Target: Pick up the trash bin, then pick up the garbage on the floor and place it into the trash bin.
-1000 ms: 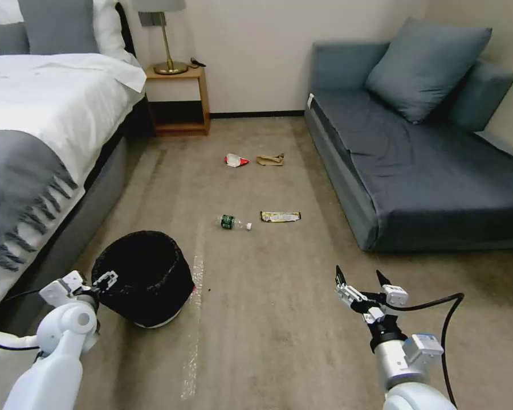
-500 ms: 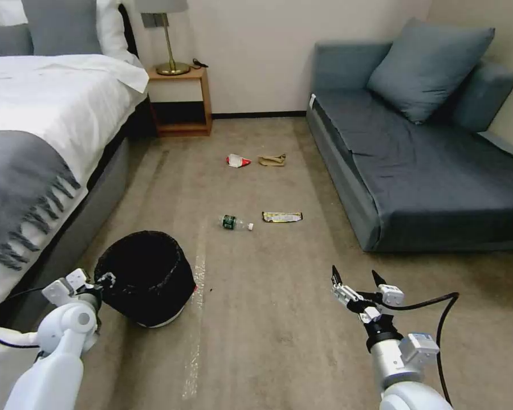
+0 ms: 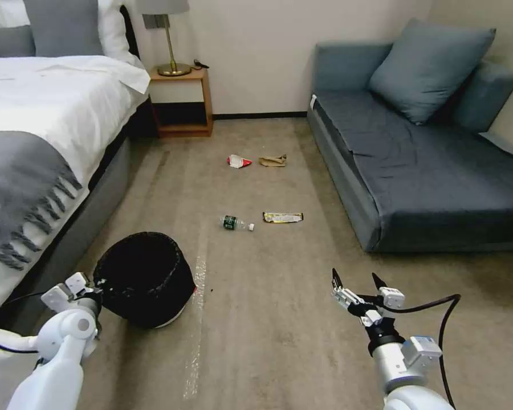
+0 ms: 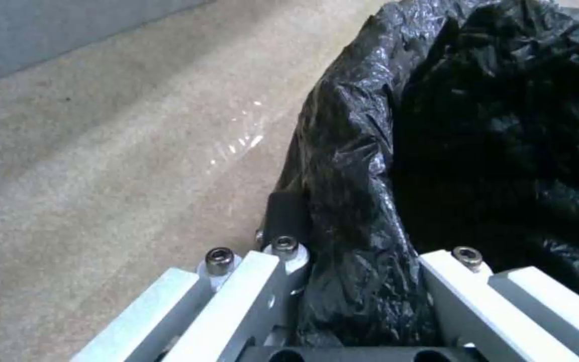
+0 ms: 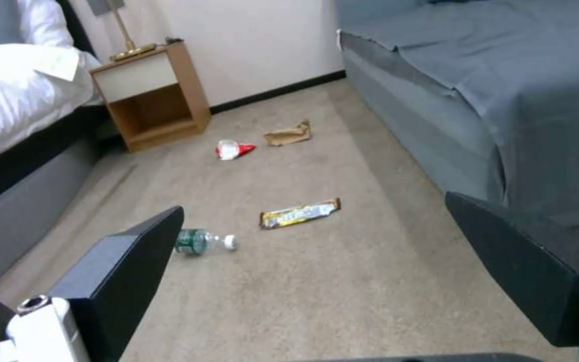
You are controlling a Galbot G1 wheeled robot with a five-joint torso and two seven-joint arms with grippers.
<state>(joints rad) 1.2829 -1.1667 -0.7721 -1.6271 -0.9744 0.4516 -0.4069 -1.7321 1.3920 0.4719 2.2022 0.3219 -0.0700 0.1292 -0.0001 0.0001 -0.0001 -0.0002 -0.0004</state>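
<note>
The trash bin (image 3: 145, 279), white with a black bag liner, stands tilted on the carpet by the bed. My left gripper (image 3: 92, 286) is at its near rim, and in the left wrist view its fingers (image 4: 283, 251) straddle the bagged rim (image 4: 357, 201), shut on it. The garbage lies ahead: a clear bottle (image 3: 235, 223), a gold wrapper (image 3: 283, 217), a red-and-white packet (image 3: 237, 162) and a tan paper bag (image 3: 272, 161). My right gripper (image 3: 355, 275) hovers open and holds nothing, short of the bottle (image 5: 202, 241) and wrapper (image 5: 299, 213).
A bed (image 3: 34, 142) runs along the left and a blue sofa (image 3: 427, 171) along the right. A wooden nightstand (image 3: 182, 102) with a lamp stands at the far wall. Open carpet lies between them.
My left gripper has closed on the bin's rim, so its fingers now sit against the bag. The right gripper has barely moved. The view has shifted a little.
</note>
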